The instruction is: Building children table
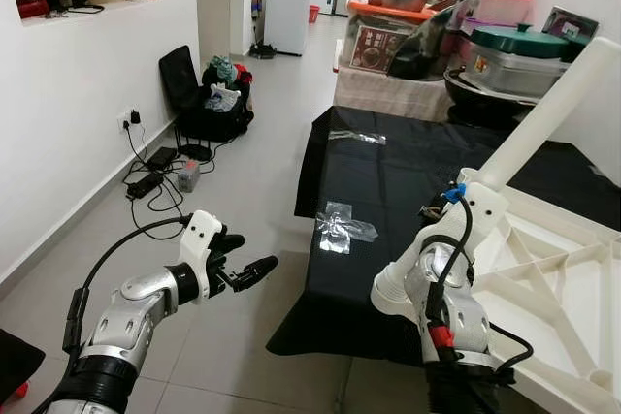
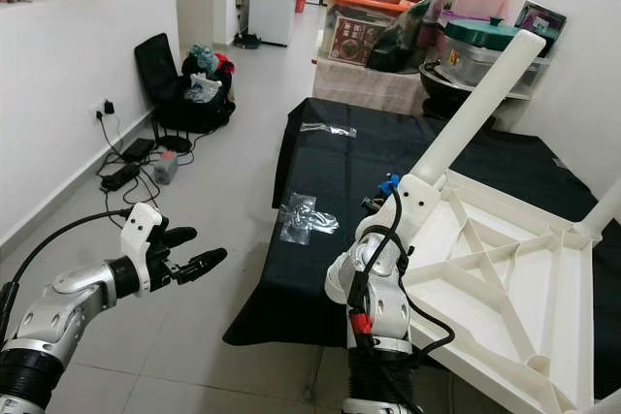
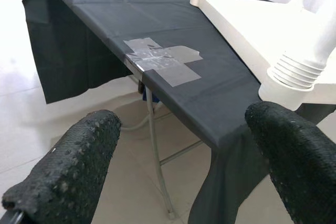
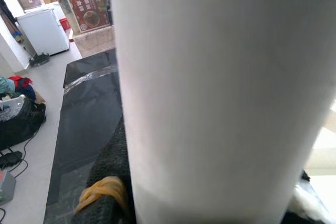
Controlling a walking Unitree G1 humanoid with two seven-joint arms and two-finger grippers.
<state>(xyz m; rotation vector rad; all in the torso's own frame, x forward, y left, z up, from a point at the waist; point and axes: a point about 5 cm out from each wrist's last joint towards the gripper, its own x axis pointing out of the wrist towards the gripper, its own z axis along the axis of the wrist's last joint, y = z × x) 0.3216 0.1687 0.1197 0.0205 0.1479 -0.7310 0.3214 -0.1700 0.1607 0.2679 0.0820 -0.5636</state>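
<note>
A white plastic children's table (image 2: 505, 278) lies upside down on a larger table draped in black cloth (image 1: 388, 172). A white table leg (image 1: 553, 109) rises at a slant from its near left corner. My right gripper (image 4: 210, 198) is shut on this leg close to its base. In the right wrist view the leg (image 4: 220, 93) sits between the black fingers (image 4: 107, 177), one of which carries a yellow band. A second leg (image 2: 606, 206) stands at the far right corner. My left gripper (image 1: 250, 254) hangs open and holds nothing, over the floor left of the black table.
Clear tape patches (image 1: 340, 227) lie on the black cloth. Pots and plastic containers (image 1: 505, 46) crowd a table behind it. On the floor to the left lie cables and a power strip (image 1: 155, 176), with a black bag of clothes (image 1: 213, 104). A folding table leg (image 3: 157, 166) stands under the cloth.
</note>
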